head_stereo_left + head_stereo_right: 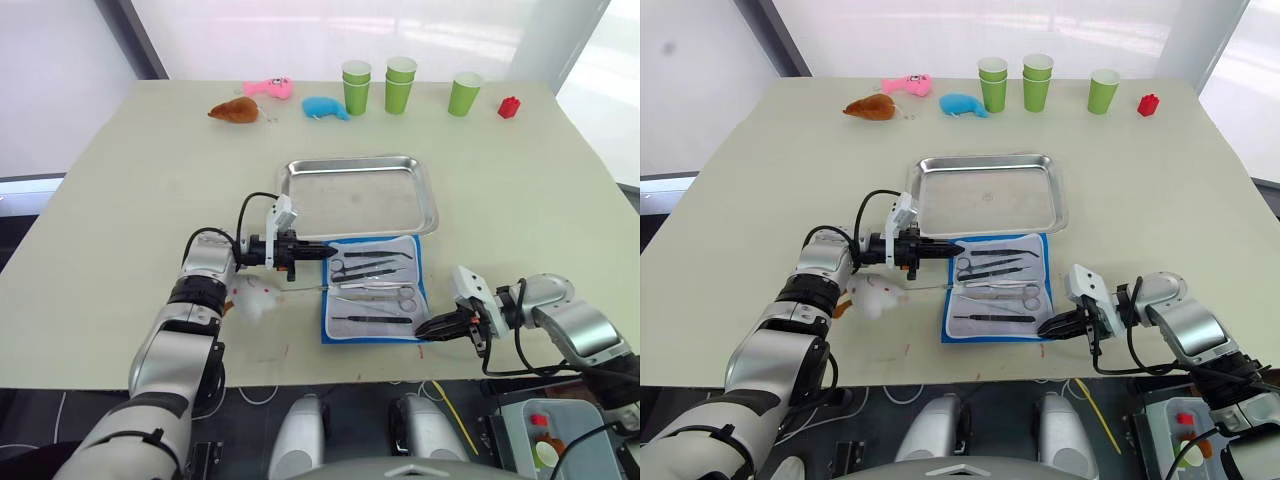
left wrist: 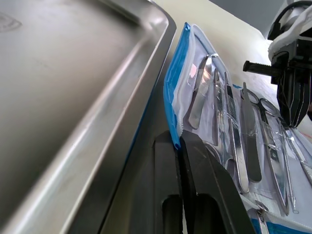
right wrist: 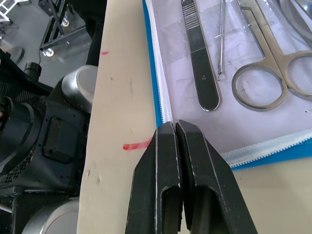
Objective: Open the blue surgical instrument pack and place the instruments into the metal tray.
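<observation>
Left wrist view is showing what the head views cannot — the left gripper [image 2: 179, 141], fingers closed, is pinching the pack's [image 1: 372, 290] zippered edge right beside the tray [image 1: 432, 200] rim. Right wrist view is showing the right gripper [image 3: 174, 127] closed with its tips at the pack's near corner — whether it is gripping the edge I cannot tell. Pack is lying open just in front of the tray, with the instruments [image 1: 375, 292] lying crosswise, left to right.
</observation>
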`<state>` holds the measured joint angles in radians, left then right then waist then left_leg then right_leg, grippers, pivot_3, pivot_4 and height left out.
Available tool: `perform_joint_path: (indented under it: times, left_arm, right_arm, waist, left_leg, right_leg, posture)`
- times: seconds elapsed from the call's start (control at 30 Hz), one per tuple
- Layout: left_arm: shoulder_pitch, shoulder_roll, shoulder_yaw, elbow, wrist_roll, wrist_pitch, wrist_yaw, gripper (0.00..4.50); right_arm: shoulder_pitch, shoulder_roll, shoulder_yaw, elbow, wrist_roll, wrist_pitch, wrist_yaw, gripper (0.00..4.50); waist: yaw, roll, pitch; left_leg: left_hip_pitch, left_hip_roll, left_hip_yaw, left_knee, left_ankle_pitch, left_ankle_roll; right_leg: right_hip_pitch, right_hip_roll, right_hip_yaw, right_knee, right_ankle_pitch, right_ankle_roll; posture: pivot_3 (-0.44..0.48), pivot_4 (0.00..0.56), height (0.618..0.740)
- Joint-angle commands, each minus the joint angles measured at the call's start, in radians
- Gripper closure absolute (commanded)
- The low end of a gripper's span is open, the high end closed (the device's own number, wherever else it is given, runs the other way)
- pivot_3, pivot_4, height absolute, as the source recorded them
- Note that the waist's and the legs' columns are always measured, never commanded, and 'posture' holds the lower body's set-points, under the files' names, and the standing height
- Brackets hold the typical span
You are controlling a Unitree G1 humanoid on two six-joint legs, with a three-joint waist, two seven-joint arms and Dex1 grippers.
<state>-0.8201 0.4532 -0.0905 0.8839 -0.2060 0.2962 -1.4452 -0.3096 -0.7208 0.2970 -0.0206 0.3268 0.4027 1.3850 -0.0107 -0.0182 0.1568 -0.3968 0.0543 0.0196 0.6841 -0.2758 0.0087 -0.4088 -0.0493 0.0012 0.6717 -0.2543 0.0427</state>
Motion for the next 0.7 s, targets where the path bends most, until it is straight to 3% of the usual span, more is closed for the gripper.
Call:
perform_joint_path:
  times: [0.03, 0.7]
  left_arm:
    - [0.028, -0.022, -0.058, 0.067, 0.056, 0.058, -0.016, 4.5]
    - [0.048, 0.011, -0.023, 0.008, 0.058, -0.011, -0.01, 4.5]
  right_arm:
    - [0.018, 0.001, 0.019, 0.012, -0.018, 0.001, 0.001, 4.42]
    - [0.006, 0.035, 0.022, 0.043, -0.019, -0.018, 0.007, 4.42]
  waist:
    - [0.0, 0.0, 0.0]
    - [-0.004, 0.0, -0.001]
  left_leg:
    - [0.0, 0.0, 0.0, 0.0, 0.0, 0.0]
    - [0.0, 0.0, 0.0, 0.0, 0.0, 0.0]
  right_leg:
    - [0.0, 0.0, 0.0, 0.0, 0.0, 0.0]
    - [0.0, 0.0, 0.0, -0.001, 0.0, 0.0]
  posture:
    - [0.0, 0.15, 0.74]
    - [0.0, 0.15, 0.74]
